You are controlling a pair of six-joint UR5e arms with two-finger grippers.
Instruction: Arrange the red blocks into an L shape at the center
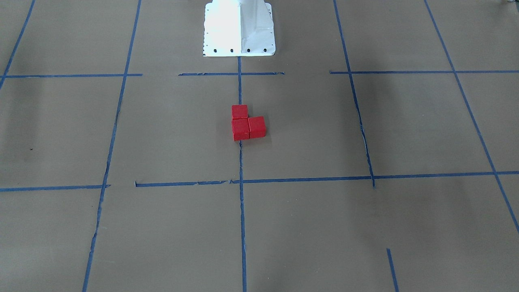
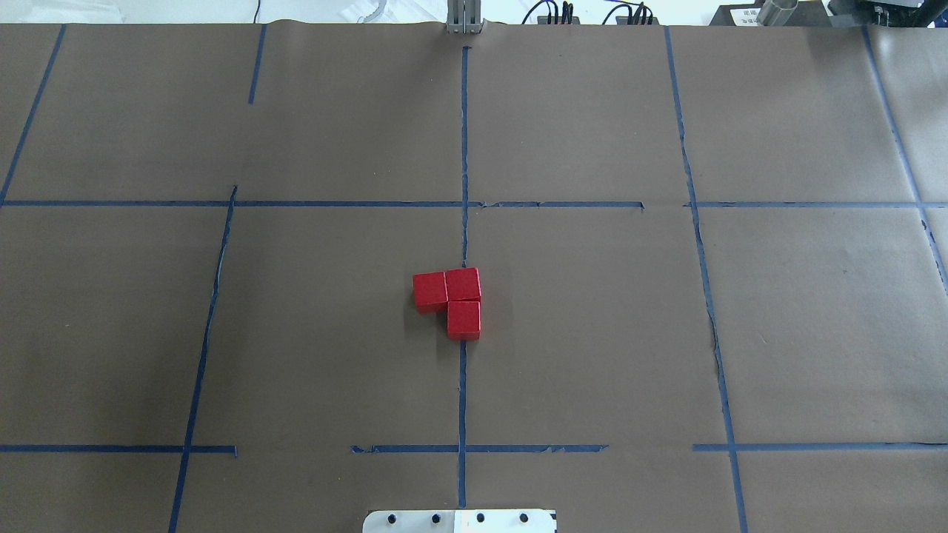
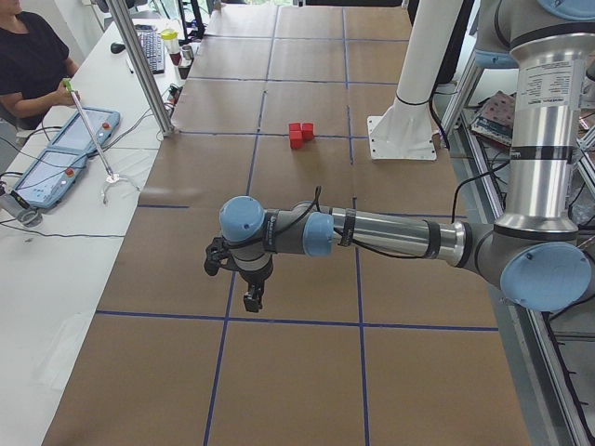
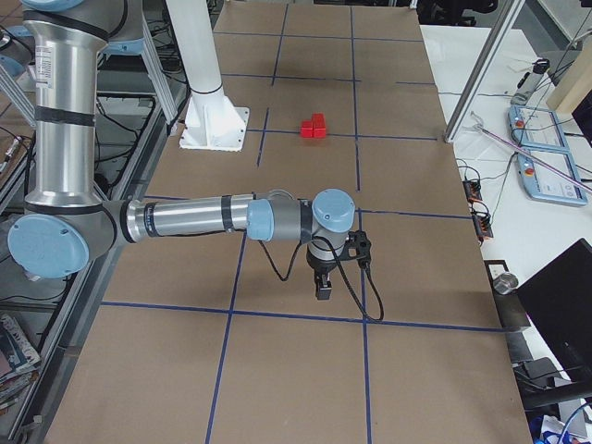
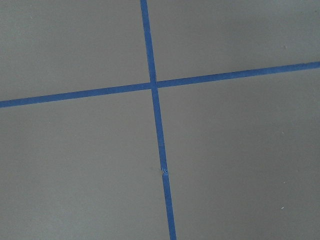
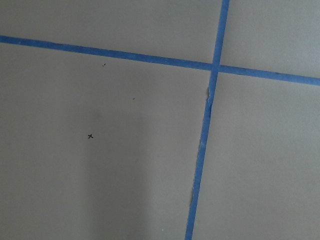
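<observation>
While the three red blocks [image 2: 452, 300] sit touching in an L at the middle of the overhead frame, both arms hang well apart from them. Two blocks lie on the central blue tape line [image 2: 464, 148], and the third is just beside them toward the frame's left. In the left side view the left arm [image 3: 372, 232] stretches level across the middle of the frame, wrist bent down over the brown paper surface [image 3: 307, 372]. The left arm's jaws point downward; I cannot tell whether they are open or closed. In the right side view the right arm [image 4: 194, 217] reaches out likewise, and the right arm's jaws, also pointing down, cannot be judged either.
</observation>
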